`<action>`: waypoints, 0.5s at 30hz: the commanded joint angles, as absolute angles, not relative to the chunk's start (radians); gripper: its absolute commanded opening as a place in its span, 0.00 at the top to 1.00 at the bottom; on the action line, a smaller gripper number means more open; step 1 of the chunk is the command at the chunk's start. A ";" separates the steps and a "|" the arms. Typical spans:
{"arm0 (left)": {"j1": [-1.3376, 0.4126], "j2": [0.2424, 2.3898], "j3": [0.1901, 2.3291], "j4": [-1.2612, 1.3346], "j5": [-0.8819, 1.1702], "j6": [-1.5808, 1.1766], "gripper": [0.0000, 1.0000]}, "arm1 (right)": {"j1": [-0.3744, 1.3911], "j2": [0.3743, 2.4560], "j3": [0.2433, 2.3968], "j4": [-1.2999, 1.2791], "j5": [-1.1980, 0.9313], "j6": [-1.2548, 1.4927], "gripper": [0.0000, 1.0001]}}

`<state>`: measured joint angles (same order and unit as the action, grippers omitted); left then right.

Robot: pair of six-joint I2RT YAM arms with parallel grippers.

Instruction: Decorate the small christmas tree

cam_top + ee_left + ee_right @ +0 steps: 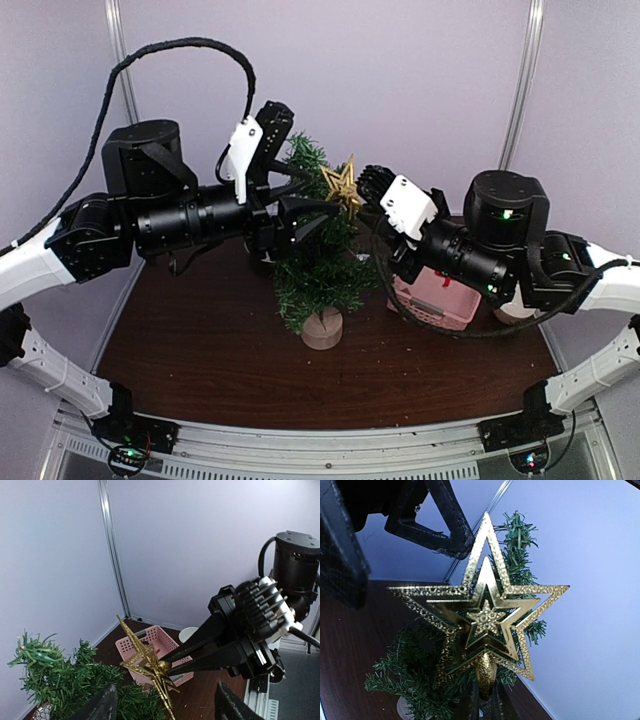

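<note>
Top external view is showing me the topper step in hand. The right gripper (pixel 368 186) is clamping the foot of a gold star (pixel 342 184) and holding it just beside the crown of the small christmas tree (pixel 318 255). As far as I can judge, the star is not yet sitting on the tip. The left gripper (pixel 308 205) is hanging at the upper branches from the other side, its jaws standing apart with nothing between them (the right wrist view is showing its black fingers (pixel 437 522) clear of the star).

To my eye, the next move is calling for the left gripper to close on the star. The left gripper is reaching to take the star, and so light a tree may be tipping under a sideways push.

The tree is standing upright about the middle of the table (pixel 200 350), with dark green bristly needles above 1 round pale wooden base (pixel 322 328). I am seeing no ornaments on its branches. A pink basket (pixel 440 308) is sitting toward the table's right edge, partly behind the right arm.
</note>
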<state>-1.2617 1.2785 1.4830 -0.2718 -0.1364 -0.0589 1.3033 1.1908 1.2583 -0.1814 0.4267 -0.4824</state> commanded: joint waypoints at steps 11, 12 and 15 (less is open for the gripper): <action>-1.266 1.298 1.397 0.021 -0.225 -0.167 0.60 | 1.356 1.224 1.306 -0.082 0.547 -0.508 0.88; -1.266 1.297 1.389 0.040 -0.224 -0.175 0.63 | 1.358 1.227 1.305 -0.076 0.548 -0.508 0.88; -1.266 1.304 1.385 0.058 -0.223 -0.184 0.70 | 1.361 1.233 1.305 -0.064 0.549 -0.506 0.88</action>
